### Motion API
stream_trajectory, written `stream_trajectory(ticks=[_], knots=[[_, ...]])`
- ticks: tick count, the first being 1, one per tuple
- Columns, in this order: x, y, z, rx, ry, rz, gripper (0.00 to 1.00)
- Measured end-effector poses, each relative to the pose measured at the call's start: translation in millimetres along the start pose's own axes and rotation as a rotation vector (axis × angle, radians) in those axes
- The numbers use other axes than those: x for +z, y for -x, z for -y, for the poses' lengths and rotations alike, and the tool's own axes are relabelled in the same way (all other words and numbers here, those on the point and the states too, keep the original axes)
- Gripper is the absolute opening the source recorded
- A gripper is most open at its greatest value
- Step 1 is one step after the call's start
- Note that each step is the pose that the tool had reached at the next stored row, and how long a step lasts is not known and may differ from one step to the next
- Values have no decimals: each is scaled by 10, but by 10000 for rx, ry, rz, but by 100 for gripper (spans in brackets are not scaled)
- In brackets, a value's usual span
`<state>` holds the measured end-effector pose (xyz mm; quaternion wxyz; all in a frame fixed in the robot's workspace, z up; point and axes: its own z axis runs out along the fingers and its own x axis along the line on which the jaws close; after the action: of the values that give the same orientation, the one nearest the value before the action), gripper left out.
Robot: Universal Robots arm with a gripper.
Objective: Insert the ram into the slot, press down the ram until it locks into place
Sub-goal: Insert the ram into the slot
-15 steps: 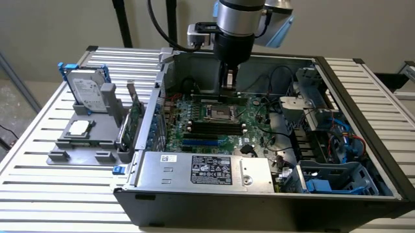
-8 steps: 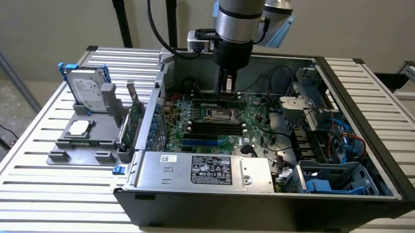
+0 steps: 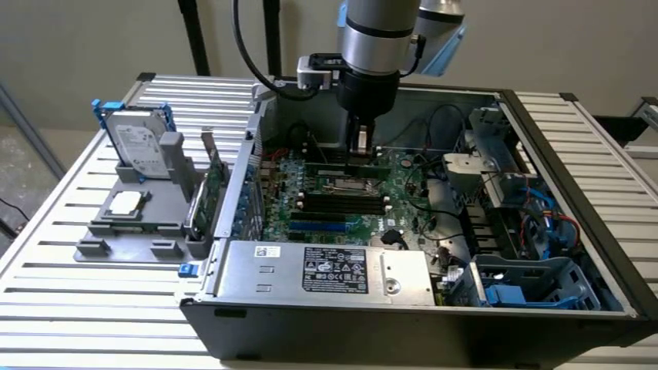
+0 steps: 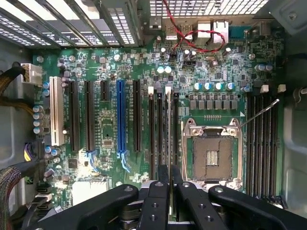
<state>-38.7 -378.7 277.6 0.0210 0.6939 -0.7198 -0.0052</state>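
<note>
In the exterior view my gripper hangs inside the open computer case, shut on the ram. The ram is a thin green stick held level, just above the motherboard. The black memory slots lie a little below it, beside the square CPU socket. In the wrist view the black fingers clamp the ram, seen edge-on. It lines up along the group of parallel black slots. I cannot tell which slot it is over. A second group of black slots lies beyond the CPU socket.
A blue socket and long black card sockets sit beside the memory slots. Red wires loop near the rear ports. The metal power-supply cover fronts the case. A hard drive and an upright green card stand outside.
</note>
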Motion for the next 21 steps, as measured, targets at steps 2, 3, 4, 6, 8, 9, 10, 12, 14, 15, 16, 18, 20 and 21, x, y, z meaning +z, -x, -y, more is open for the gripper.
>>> stream_trajectory(ticks=[2, 3, 4, 6, 8, 9, 10, 12, 14, 15, 16, 18, 20, 21], knots=[[27, 1, 1, 2, -2, -48, 13], [41, 1, 1, 3, -2, -70, 13], [57, 1, 2, 4, -4, -89, 13], [87, 2, 3, 6, -5, -132, 13], [110, 2, 4, 7, -7, -179, 13], [120, 2, 4, 8, -8, -203, 13], [130, 2, 5, 8, -8, -228, 13], [166, 1, 6, 13, -12, -325, 13], [186, -2, 7, 13, -12, -353, 13], [196, -4, 7, 15, -13, -361, 13], [208, -7, 7, 16, -13, -367, 13], [229, -14, 9, 15, -14, -372, 13], [247, -25, 10, 15, -13, -375, 13], [257, -32, 10, 15, -14, -372, 13]])
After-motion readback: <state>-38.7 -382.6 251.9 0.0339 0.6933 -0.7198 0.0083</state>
